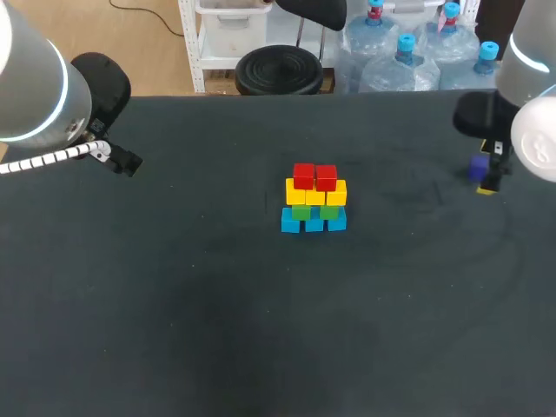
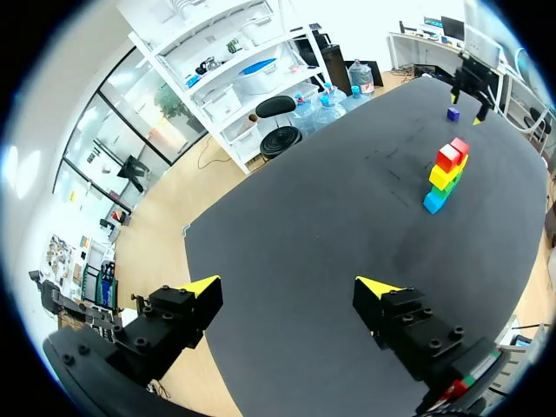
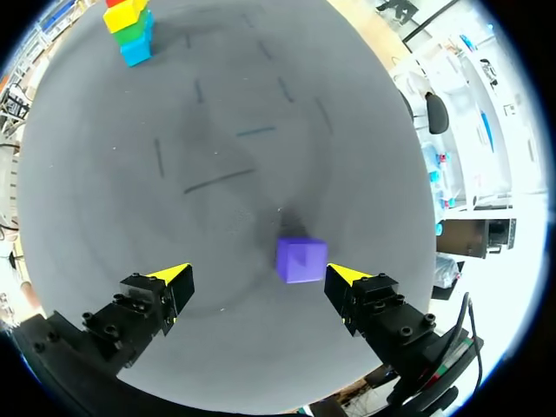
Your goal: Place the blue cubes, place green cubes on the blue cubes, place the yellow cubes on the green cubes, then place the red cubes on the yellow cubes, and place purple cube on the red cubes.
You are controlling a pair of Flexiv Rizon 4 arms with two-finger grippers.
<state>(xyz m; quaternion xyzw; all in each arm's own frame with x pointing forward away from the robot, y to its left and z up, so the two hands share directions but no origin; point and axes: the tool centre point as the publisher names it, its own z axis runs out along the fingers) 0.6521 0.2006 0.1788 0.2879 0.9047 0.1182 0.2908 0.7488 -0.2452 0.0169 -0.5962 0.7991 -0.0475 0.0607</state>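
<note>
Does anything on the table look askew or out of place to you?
Nothing toppled or damaged. The stack stands upright, though its yellow row looks wider than the green row beneath. The purple cube lies apart, between the open fingers of the right gripper.

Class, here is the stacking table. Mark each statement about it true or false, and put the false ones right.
1. The red cubes sit on the yellow cubes. True.
2. The purple cube tops the stack. False: it lies on the table, away from the stack.
3. The right gripper is shut on the purple cube. False: its fingers are open, with the cube on the table between them.
4. The left gripper is open and holds nothing. True.
5. The blue cubes form the bottom layer, with the green cubes on them. True.
</note>
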